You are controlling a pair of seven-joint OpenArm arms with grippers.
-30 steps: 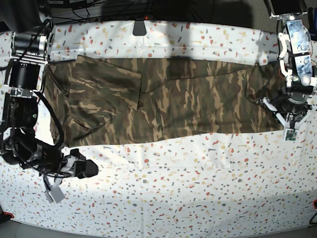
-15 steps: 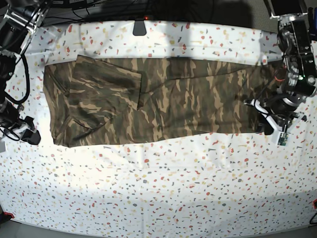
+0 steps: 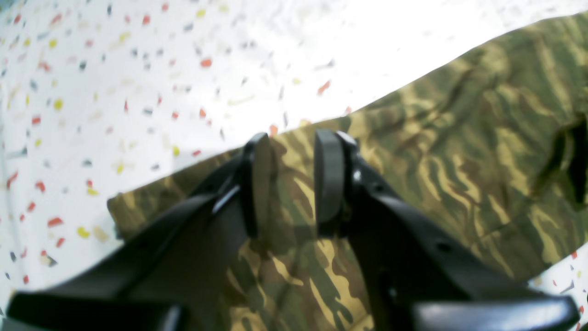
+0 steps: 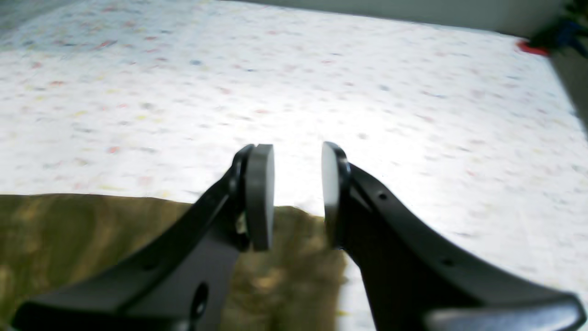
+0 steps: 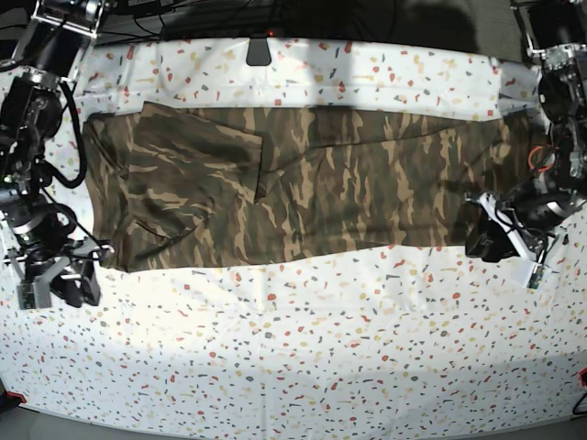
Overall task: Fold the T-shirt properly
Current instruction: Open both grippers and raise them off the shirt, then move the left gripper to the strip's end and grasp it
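- Here, T-shirt spread in a long band across the speckled tabletop.
- Best gripped at both near corners together, low and level, then lifted evenly to fold.
- Left tool: spread, empty, poised over the hem corner.
- Right tool: spread, empty, angled down beside the opposite corner.

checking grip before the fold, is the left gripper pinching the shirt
No, the left gripper stands open above the shirt, with an empty gap between its pads and the cloth lying flat beneath.
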